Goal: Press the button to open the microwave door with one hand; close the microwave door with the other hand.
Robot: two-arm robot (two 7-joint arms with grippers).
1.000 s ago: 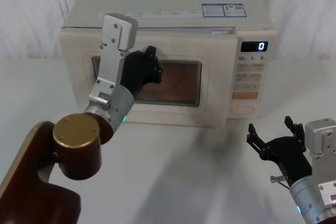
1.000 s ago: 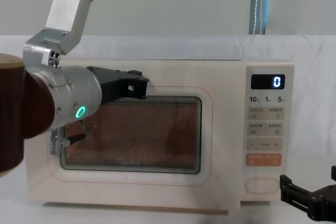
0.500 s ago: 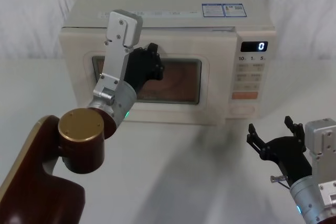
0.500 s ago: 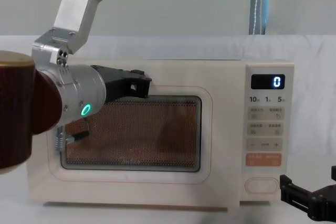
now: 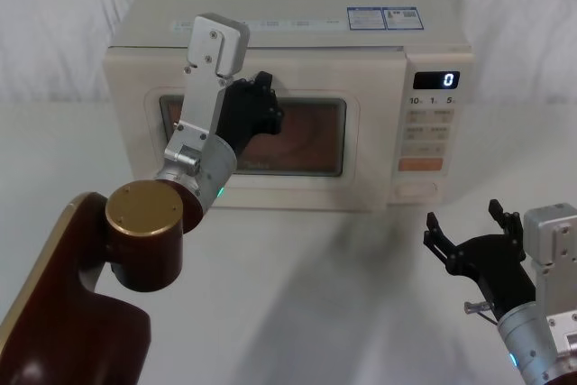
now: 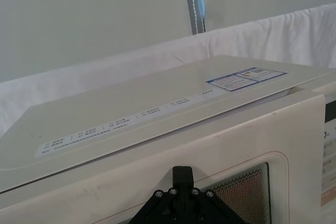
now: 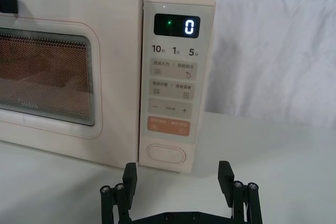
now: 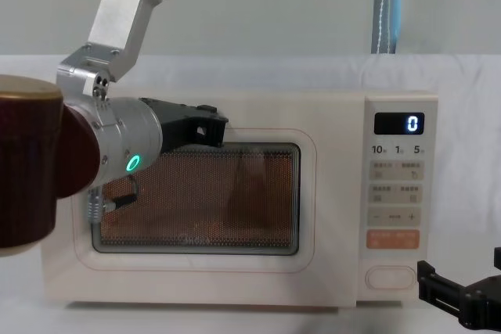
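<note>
While facing the boxy cream plastic microwave (image 5: 297, 6), seeing the microwave door (image 5: 370, 142) still slightly ajar, wide and matte around a rounded, coppery mesh-glass window. Leaning the black blocky left gripper (image 5: 257, 110) against the door by the middle of the window's top edge, grip not discernible; holding the right gripper (image 5: 462, 215) low at right, spread wide and empty, apart from the smooth pill-shaped button (image 5: 415, 187) at the panel's foot. Resting everything on a plain white table (image 5: 315, 268), with wrinkled white cloth (image 5: 54, 15) hanging behind.

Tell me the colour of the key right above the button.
Orange; the key above the button shows best in the right wrist view.
</note>
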